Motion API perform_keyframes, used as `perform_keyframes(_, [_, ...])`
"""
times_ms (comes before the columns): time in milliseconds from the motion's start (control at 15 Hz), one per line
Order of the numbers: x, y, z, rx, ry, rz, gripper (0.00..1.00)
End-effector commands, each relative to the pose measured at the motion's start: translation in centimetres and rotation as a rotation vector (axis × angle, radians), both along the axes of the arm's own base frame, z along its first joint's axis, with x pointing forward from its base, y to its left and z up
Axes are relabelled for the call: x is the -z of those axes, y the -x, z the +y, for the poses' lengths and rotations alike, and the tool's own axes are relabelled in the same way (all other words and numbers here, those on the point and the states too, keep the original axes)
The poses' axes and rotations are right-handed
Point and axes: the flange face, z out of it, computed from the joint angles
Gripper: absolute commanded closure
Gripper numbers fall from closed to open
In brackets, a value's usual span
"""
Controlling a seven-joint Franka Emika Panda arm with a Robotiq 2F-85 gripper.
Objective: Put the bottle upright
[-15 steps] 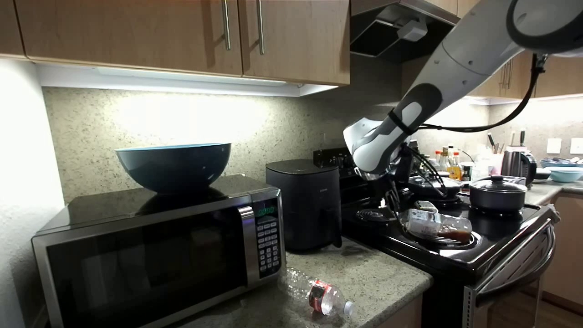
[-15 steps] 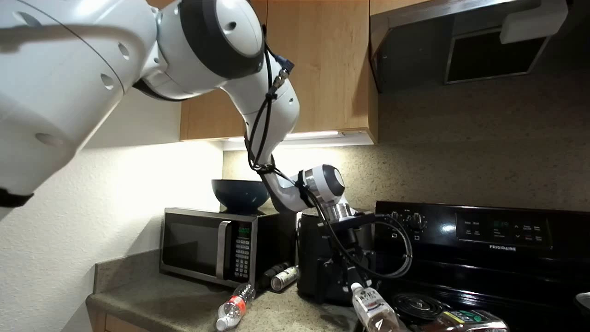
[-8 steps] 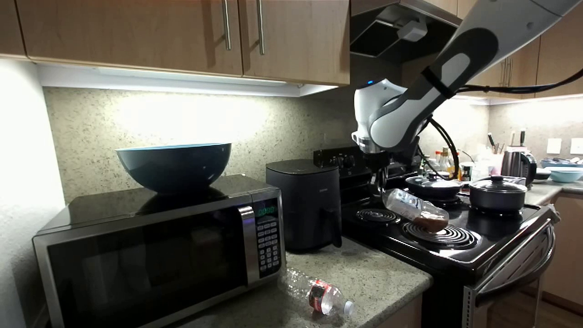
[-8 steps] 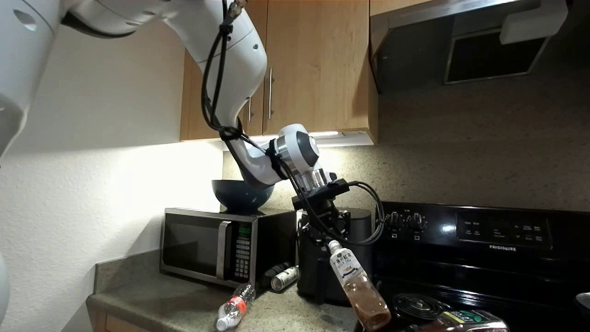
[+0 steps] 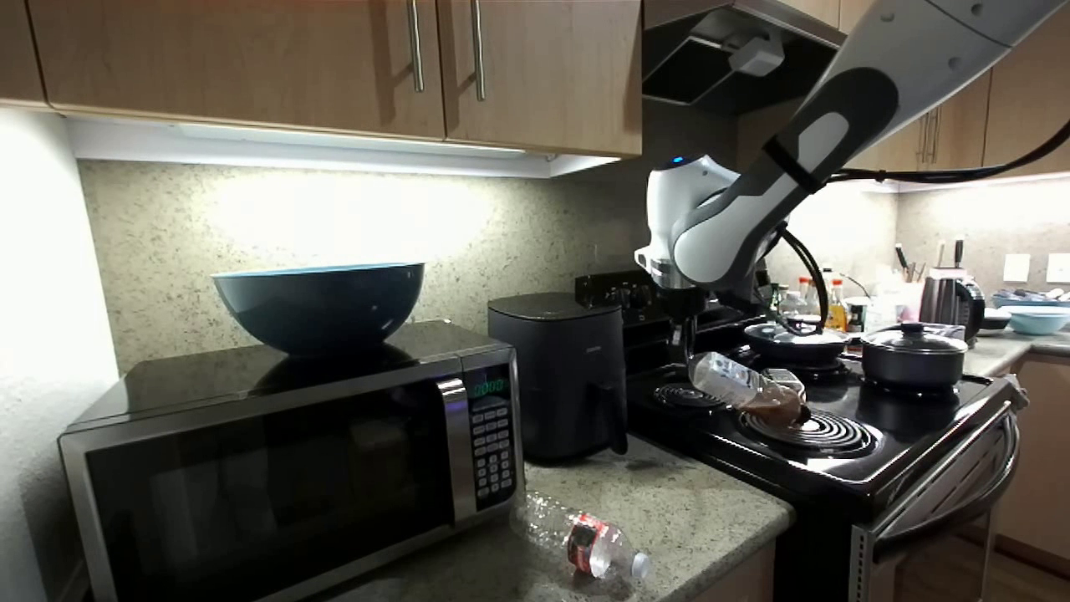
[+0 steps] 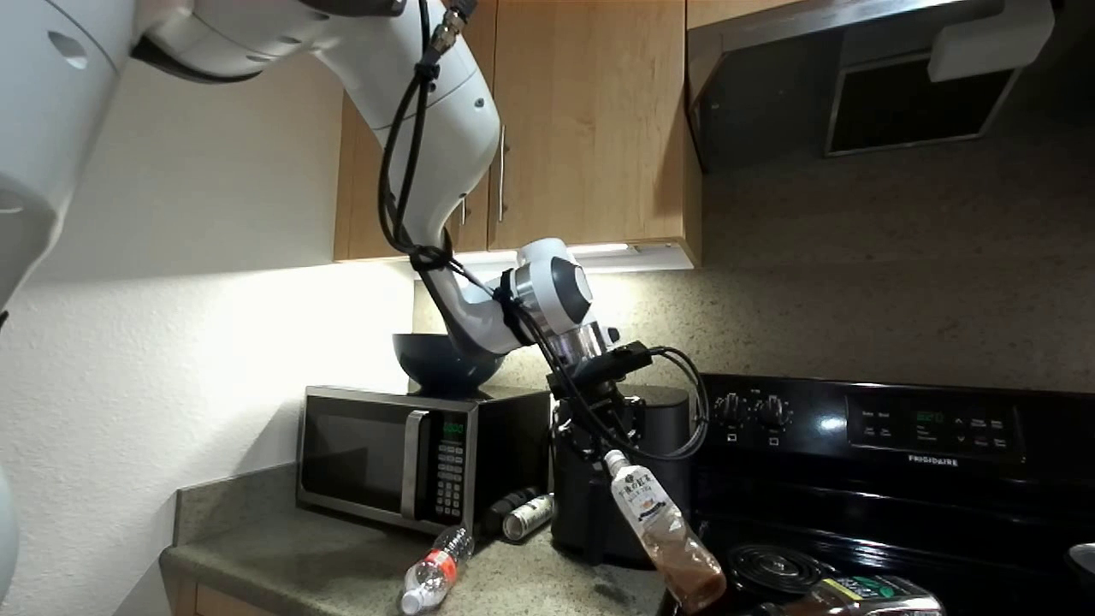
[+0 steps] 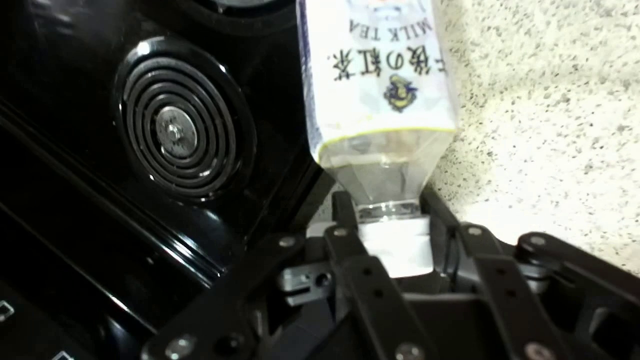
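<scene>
The bottle point(image 7: 380, 90), clear with a white label and brown liquid in its lower half, hangs tilted with its cap end up. My gripper point(image 7: 387, 207) is shut on its neck and white cap, one finger on either side. In both exterior views the bottle point(image 6: 665, 535) slants down and away from the gripper point(image 5: 687, 343). Its base is seen against the stove point(image 5: 836, 468); whether it touches anything there I cannot tell.
A clear bottle with a red band point(image 5: 585, 543) lies on the counter point(image 5: 710, 510) before the microwave point(image 5: 267, 477). The black air fryer point(image 5: 556, 376) stands close to the gripper. Another bottle point(image 6: 864, 595) lies on the stove, where a lidded pot point(image 5: 913, 359) also stands.
Over the second my gripper has risen with the bottle, which has swung to a steeper slant off the front burner. In the last half second it has sunk slightly.
</scene>
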Motion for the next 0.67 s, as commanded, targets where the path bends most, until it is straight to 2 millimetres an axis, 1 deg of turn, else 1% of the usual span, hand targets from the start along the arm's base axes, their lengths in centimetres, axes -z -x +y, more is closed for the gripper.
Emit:
perform_keyframes(0, [-0.2, -0.4, 0.5, -0.188, 0.004, -0.046, 0.88])
perform_keyframes(200, [0.1, -0.6, 0.3, -0.313, -0.026, -0.105, 0.88])
perform_keyframes(267, [0.6, -0.5, 0.7, -0.34, -0.061, -0.124, 0.88])
perform_keyframes(333, [0.9, -0.5, 0.9, -0.343, -0.106, -0.106, 0.88])
perform_keyframes(400, [0.7, -1.0, 0.9, -0.286, -0.068, -0.095, 0.88])
perform_keyframes(467, [1.1, -0.9, 0.9, -0.293, -0.078, -0.089, 0.63])
perform_keyframes(533, [1.3, -0.9, 1.0, -0.291, -0.079, -0.087, 0.63])
perform_keyframes(600, [1.2, -0.8, 1.4, -0.336, -0.1, -0.105, 0.88])
